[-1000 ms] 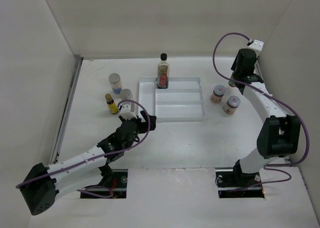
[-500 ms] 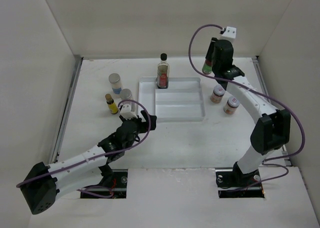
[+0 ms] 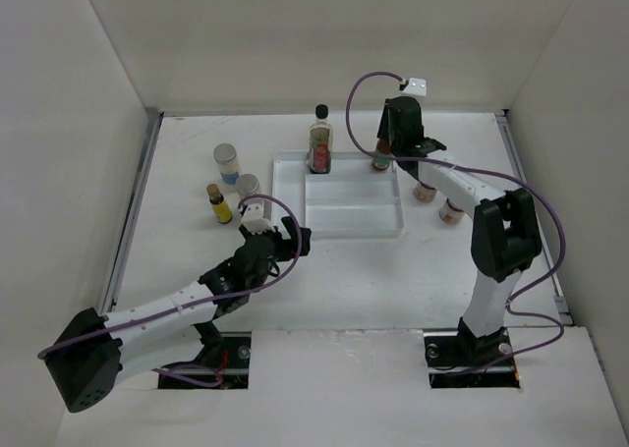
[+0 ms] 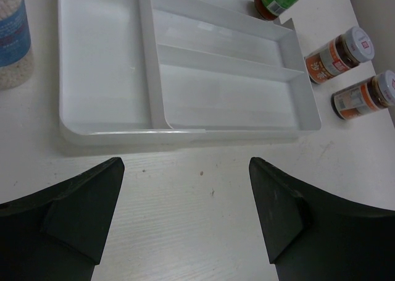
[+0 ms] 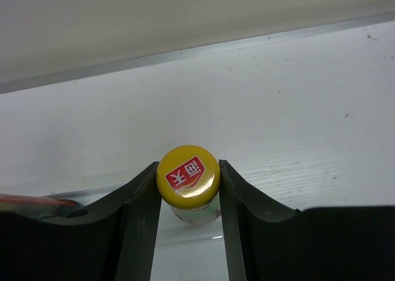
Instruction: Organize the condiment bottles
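My right gripper (image 3: 384,150) is shut on the yellow cap (image 5: 187,176) of the green-labelled sauce bottle (image 3: 381,158), upright at the back right corner of the white tray (image 3: 339,233). I cannot tell whether the bottle touches the tray. The tall black-capped bottle (image 3: 320,142) stands in the tray's back left corner. Two grey-lidded blue-labelled jars (image 3: 227,161) (image 3: 248,186) and the tiny yellow bottle (image 3: 218,204) stand left of the tray. Two reddish jars (image 4: 339,54) (image 4: 364,96) stand to its right. My left gripper (image 3: 285,229) is open and empty, just in front of the tray's near left corner.
The tray has three long compartments and one side compartment. White walls close the table on the left, back and right. The right arm (image 3: 462,182) arches over the reddish jars and partly hides them from above.
The right arm has swung left from the back right corner, carrying the sauce bottle to the tray's back right corner. The left arm has barely moved.
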`<state>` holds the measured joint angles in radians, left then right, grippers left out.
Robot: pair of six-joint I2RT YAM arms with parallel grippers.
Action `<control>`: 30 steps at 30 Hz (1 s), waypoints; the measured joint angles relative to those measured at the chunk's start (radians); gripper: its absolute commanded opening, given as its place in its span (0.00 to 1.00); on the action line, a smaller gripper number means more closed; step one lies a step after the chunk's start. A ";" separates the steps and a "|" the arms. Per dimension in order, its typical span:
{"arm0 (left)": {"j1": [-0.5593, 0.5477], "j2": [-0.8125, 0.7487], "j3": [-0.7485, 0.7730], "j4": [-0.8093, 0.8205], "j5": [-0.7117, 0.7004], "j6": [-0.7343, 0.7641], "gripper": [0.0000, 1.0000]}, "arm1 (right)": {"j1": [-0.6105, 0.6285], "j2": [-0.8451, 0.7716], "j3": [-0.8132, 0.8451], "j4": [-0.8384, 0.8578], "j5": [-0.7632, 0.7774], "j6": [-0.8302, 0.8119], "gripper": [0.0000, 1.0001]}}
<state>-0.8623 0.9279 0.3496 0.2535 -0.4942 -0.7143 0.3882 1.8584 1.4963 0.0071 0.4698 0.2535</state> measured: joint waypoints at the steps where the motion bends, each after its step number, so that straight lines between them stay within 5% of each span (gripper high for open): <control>1: 0.000 0.004 0.000 0.002 0.002 0.000 0.82 | 0.003 0.000 -0.010 0.006 -0.002 0.006 0.28; 7: 0.000 0.012 0.000 0.015 0.013 0.000 0.82 | 0.030 0.000 -0.064 0.061 -0.010 0.016 0.35; 13: 0.000 0.012 0.000 0.041 0.017 0.000 0.82 | 0.047 -0.006 -0.084 0.119 -0.019 0.031 0.71; 23: 0.024 0.012 0.000 0.051 0.021 0.000 0.82 | 0.032 -0.309 -0.352 0.150 -0.033 0.059 0.83; 30: 0.038 0.034 0.000 0.068 0.027 0.000 0.82 | -0.146 -0.418 -0.525 0.139 -0.032 0.137 0.88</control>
<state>-0.8246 0.9619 0.3496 0.3210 -0.4671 -0.7143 0.2424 1.4403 0.9718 0.1459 0.4374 0.3904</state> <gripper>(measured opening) 0.821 0.868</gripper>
